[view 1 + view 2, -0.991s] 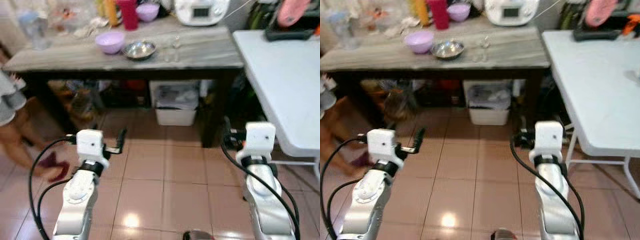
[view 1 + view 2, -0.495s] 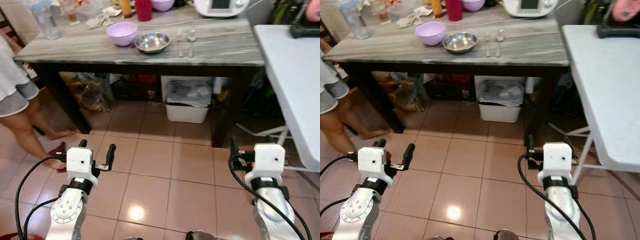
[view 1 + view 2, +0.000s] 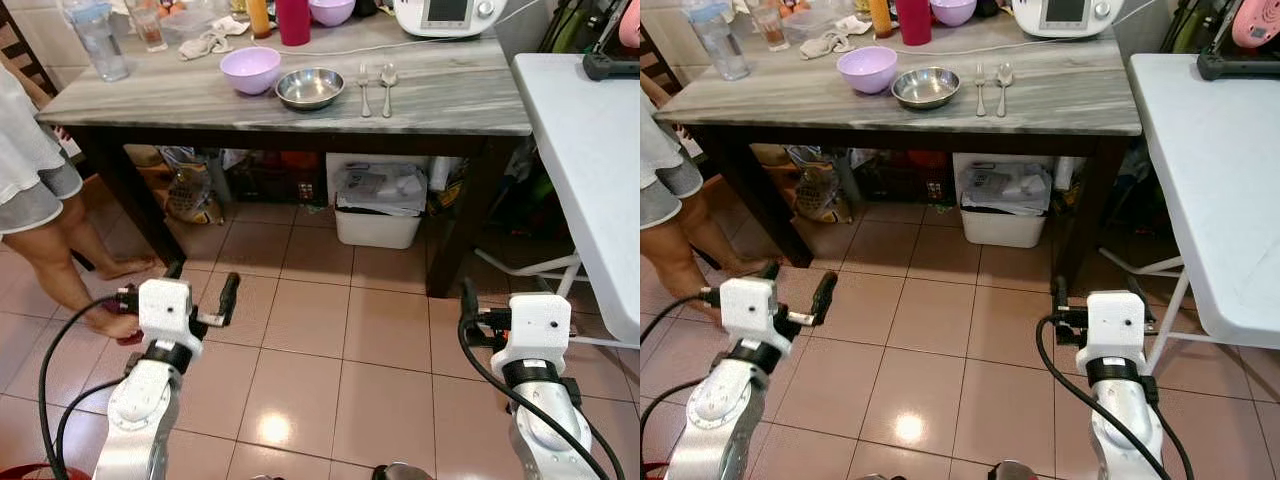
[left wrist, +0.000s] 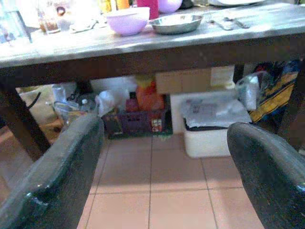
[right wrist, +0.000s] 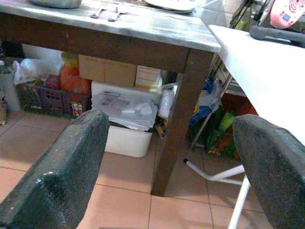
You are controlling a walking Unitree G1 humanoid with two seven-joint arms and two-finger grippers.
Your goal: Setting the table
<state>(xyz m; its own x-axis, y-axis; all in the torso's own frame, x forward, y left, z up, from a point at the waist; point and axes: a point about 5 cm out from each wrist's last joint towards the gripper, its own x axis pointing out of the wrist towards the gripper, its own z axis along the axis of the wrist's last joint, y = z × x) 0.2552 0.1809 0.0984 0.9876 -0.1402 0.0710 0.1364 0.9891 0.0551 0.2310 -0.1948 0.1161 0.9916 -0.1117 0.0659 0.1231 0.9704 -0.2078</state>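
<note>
My left gripper (image 4: 162,167) and right gripper (image 5: 167,167) are held at table height over the tiled floor (image 3: 330,350), fingers spread wide, holding nothing. Ahead on the grey table (image 3: 450,95), purple bowl (image 3: 250,69), steel bowl (image 3: 310,87), fork (image 3: 364,88) and spoon (image 3: 388,86) sit side by side.

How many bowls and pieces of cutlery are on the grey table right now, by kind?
Purple bowls: 2 – front, back
Steel bowl: 1
Fork: 1
Spoon: 1
Total: 5
</note>
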